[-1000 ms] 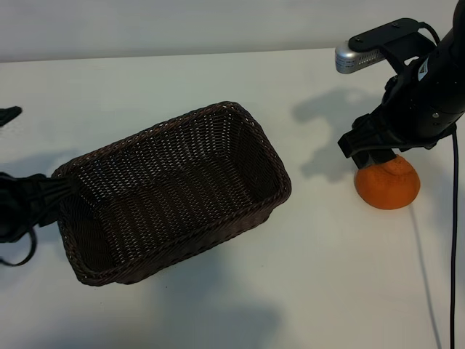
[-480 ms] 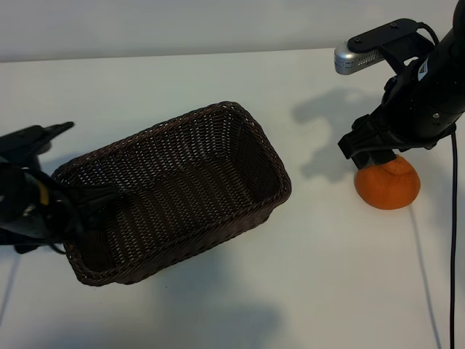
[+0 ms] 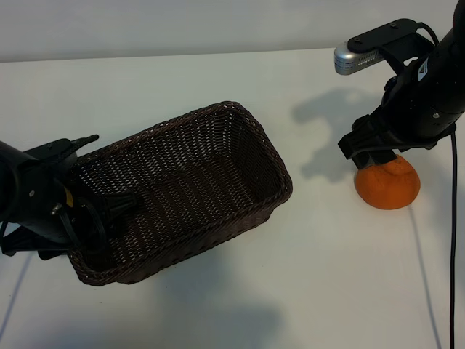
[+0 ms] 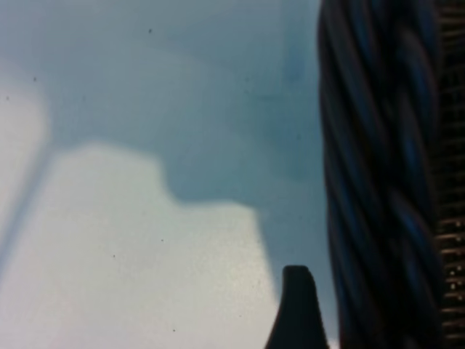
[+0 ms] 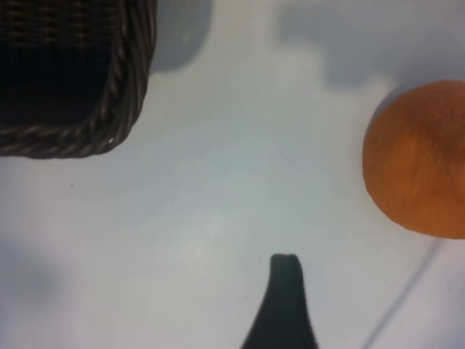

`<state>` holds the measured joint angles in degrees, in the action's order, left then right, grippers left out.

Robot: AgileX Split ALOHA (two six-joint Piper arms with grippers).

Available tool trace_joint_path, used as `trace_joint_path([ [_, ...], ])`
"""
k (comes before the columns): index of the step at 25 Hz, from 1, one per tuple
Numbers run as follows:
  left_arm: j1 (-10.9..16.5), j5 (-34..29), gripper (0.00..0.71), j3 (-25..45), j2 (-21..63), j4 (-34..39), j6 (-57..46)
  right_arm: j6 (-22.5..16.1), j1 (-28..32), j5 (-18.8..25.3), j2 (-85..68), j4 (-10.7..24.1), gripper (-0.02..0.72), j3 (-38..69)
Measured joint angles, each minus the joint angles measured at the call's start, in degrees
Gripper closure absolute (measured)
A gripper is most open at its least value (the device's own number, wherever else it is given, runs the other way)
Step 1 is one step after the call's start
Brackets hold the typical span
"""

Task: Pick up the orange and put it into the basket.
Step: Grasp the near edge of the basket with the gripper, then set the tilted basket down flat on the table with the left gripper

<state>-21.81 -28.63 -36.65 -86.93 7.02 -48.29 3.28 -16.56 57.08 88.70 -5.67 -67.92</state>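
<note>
The left hand [image 3: 109, 211] has swung in over the wicker basket [image 3: 240, 123]'s near end, jaws open and empty. Well right of the basket, the orange [image 3: 387, 183] sits ungrasped on the bench [image 3: 218, 291] beneath the open right hand [image 3: 374, 156].

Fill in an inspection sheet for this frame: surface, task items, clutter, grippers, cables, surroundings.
Surface: white table, bare apart from shadows.
Orange: orange sits on the table at the right, outside the basket and apart from it.
Basket: basket stands upright left of centre; nothing seen inside.
Clutter: nothing seen.
Left gripper: left gripper is open, at the basket's left end, reaching over the rim; holds nothing.
Right gripper: right gripper is open, directly over the orange's near-left top; no grip seen.
Cables: black cable runs down the table's right edge; another thin one by the left arm.
Surroundings: pale wall behind the table.
</note>
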Motion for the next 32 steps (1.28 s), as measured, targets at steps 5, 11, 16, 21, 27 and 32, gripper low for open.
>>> trace_joint_path([
  [5,0.00,0.07,0.150,0.06,-1.88,-0.32,0.84,0.06,0.00,0.00,0.00,0.00,0.133,0.00],
  [11,0.00,0.25,0.158,0.06,-2.46,-1.33,2.31,0.06,0.00,0.39,0.00,0.00,0.132,0.00],
  [16,0.00,0.25,0.258,0.06,-2.46,-1.33,2.31,0.06,0.00,0.41,0.00,0.00,0.132,0.00],
  [21,0.00,0.68,0.423,0.06,-2.46,-1.59,2.24,0.06,0.00,0.46,0.00,0.00,0.133,0.00],
  [27,0.00,1.39,0.456,0.06,-2.39,-2.15,2.08,0.23,0.00,0.46,0.00,0.00,0.133,0.00],
  [32,0.00,1.96,0.499,0.06,-0.02,-2.22,2.08,0.23,0.00,0.46,0.00,0.00,0.133,0.00],
])
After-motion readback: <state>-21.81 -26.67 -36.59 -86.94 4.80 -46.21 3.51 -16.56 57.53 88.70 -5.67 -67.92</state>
